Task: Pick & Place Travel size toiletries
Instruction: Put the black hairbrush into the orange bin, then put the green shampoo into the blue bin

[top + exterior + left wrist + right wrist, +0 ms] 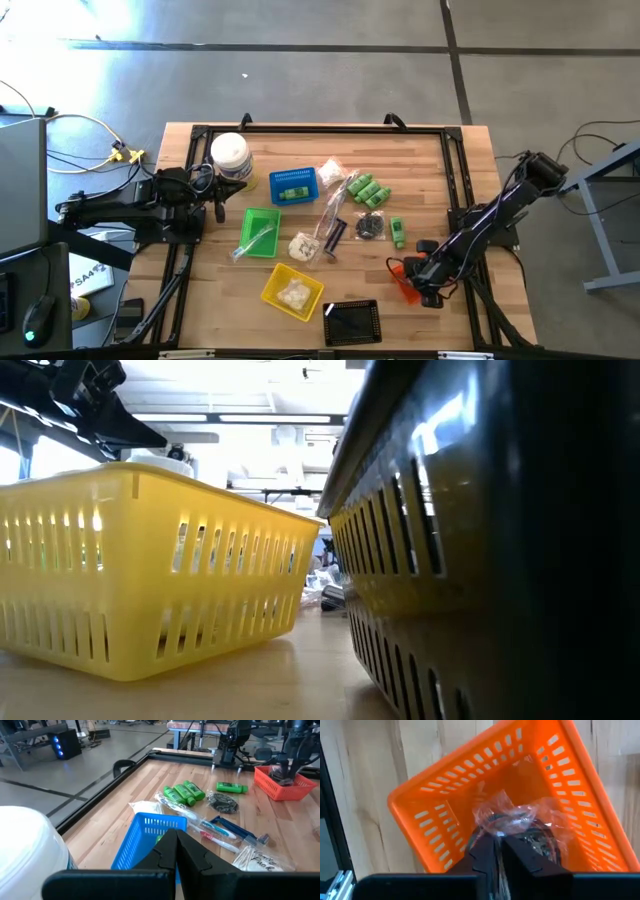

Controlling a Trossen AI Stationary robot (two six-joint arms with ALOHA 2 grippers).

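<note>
A: Right wrist view — right gripper (497,842) fingers pinch a clear sachet (512,820) inside the orange basket (435,805)?
B: Yes (probably for dropping). Left gripper (176,845) — fingers pressed together — waits by the jar (27,850).

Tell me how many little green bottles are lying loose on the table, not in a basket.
4. Three green bottles lie side by side in a cluster right of the blue basket; a fourth green bottle lies alone nearer the orange basket. More may be hidden inside the baskets.
</note>
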